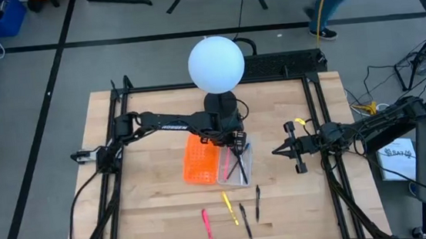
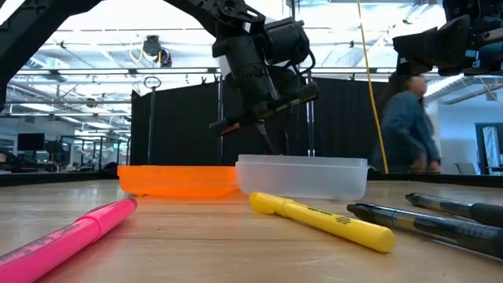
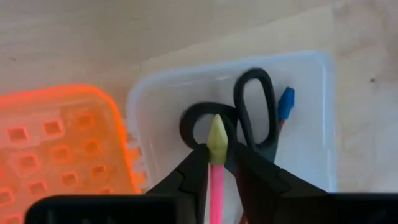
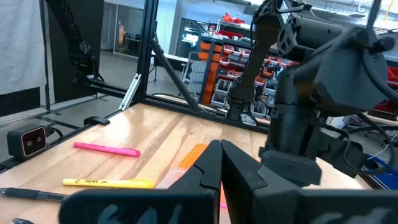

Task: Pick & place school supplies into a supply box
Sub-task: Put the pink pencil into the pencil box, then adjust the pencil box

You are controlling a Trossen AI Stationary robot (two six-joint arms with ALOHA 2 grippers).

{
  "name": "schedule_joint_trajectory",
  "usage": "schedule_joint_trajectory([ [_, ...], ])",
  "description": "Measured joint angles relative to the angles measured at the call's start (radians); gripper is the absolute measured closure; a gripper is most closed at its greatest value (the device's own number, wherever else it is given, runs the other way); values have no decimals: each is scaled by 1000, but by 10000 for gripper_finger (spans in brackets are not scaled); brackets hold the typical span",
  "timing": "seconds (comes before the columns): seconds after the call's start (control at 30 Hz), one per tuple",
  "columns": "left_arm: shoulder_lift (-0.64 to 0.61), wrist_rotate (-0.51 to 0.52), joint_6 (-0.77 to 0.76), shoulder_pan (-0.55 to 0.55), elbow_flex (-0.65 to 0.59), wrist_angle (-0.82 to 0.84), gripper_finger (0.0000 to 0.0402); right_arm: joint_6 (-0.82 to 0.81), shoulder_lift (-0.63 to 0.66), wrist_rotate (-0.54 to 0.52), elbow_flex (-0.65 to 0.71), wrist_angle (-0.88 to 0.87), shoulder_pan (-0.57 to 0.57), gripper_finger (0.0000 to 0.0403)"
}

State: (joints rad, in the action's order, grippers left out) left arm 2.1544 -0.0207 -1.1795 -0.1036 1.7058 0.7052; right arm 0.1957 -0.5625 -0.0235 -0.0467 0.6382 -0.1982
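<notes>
My left gripper (image 3: 216,163) hangs over the clear supply box (image 3: 144,93), slightly open over a thin pink pen (image 3: 216,183) with a pale yellow-green pointed end. In the high view it (image 1: 235,141) stands above the box (image 1: 236,165). Black-handled scissors (image 3: 255,112) and a blue-capped pen (image 3: 286,102) lie in the box. A pink pen (image 1: 207,226), a yellow one (image 1: 229,208) and two black ones (image 1: 245,221) (image 1: 257,203) lie flat on the table near its front edge. My right gripper (image 1: 278,151), shut and holding nothing, waits right of the box. My left gripper holds its two fingers parted over the pink pen, close behind the pointed end (image 3: 217,138), which sticks out past the fingertips. The fingers come from above, pointing down into the box. The pen lies in the box, its tip over the scissors' handles.
An orange perforated piece (image 1: 199,158) lies flush against the box's left side, low like the box (image 2: 302,177) in the low view (image 2: 177,179). A white globe on a dark stand (image 1: 216,63) rises behind the box. A person (image 2: 409,126) walks beyond the table's far edge.
</notes>
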Motion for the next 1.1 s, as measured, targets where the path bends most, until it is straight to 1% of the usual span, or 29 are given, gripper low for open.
schedule_joint_trajectory([
  [0.3, 0, 4, 9, 16, 0, -10, 292, 0, 0, 0, 0, 1, 0, 403],
  [0.6, -9, -59, 71, 15, 0, -10, 269, 0, 0, 0, 0, 1, 0, 403],
  [0.7, -20, -54, 72, 15, 1, -1, 269, 0, 0, 0, 0, 1, 0, 403],
  [0.83, -30, -13, 90, 15, 2, 42, 270, 0, 0, 0, 0, 1, 0, 403],
  [1.0, -79, -13, 206, 42, 0, 82, 289, 0, 0, 0, 0, 0, 0, 403],
  [1.03, -102, 2, 232, 59, 0, 94, 295, -1, 0, 0, 0, 0, 0, 403],
  [1.1, -150, 66, 271, 104, 0, 114, 308, -13, -3, 0, 0, -10, 0, 403],
])
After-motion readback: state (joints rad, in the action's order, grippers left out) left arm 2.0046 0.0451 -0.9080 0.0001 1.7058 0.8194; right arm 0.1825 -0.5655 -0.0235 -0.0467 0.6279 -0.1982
